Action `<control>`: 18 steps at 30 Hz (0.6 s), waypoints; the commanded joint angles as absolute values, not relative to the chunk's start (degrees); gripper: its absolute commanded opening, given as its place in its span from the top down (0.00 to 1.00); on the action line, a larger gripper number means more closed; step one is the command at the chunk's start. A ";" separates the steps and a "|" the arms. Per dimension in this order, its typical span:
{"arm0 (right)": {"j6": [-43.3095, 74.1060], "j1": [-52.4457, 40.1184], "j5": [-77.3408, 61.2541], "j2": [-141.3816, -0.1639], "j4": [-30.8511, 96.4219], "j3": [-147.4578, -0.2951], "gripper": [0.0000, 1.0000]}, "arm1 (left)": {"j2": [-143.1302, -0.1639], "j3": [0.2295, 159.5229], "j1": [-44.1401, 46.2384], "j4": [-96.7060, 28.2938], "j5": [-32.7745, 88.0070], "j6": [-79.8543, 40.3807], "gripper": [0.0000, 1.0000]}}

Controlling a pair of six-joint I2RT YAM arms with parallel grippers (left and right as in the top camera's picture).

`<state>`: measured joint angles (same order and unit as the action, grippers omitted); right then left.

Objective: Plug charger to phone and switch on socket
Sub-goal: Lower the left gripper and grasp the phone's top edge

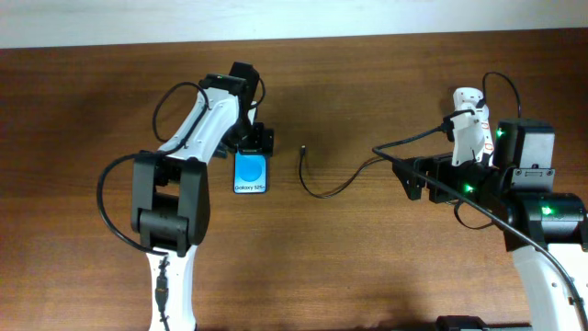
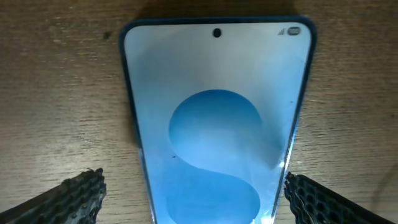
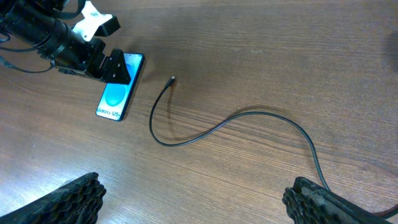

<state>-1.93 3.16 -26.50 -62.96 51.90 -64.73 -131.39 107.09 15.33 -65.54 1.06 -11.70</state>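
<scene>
Dark brown wooden tabletop (image 1: 367,276) is all we're getting for scenery here, with just the task stuff lying on it. Progress-wise, we're reckoning nothing is ticked off yet.

The flat rectangular smartphone with the black rim and bright blue screen (image 1: 251,173) is lying face up, left of centre. The thin black charger cable (image 1: 335,187) is snaking across the middle. Its tiny black plug (image 1: 303,147) is sitting on bare wood near the phone's right side, clearly apart from it, so nothing is plugged in.

The left gripper (image 1: 255,140) is hovering over the phone's far end with its jaws spread wide. In its wrist view the phone is lying between the fingers, and as far as we can tell they aren't pinching it. The right gripper (image 1: 413,176) is hanging over by the cable's right-hand stretch, jaws also wide apart and carrying nothing.

The white elongated power strip (image 1: 469,119) is poking out at the far right, mostly hidden behind the right arm, so we're not able to say whether its switch is on or off.

So we're guessing the whole job is ahead of us: picking up that plug, getting it into the phone's port while the phone is being steadied, then flipping the strip's switch.
</scene>
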 commanded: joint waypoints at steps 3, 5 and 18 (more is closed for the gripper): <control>-2.15 2.63 -27.18 -63.18 51.90 -65.89 0.02 | -132.33 107.98 15.29 -65.43 1.72 -10.63 0.01; -2.15 2.63 -27.09 -63.35 51.88 -65.89 0.02 | -132.60 107.94 15.38 -65.45 1.76 -10.66 0.01; -2.13 2.63 -26.81 -68.42 52.34 -65.89 0.02 | -134.06 107.94 17.26 -65.65 1.69 -10.70 0.01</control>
<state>-1.93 3.16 -26.48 -67.66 52.29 -64.73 -133.03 107.11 17.28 -65.56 1.13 -11.57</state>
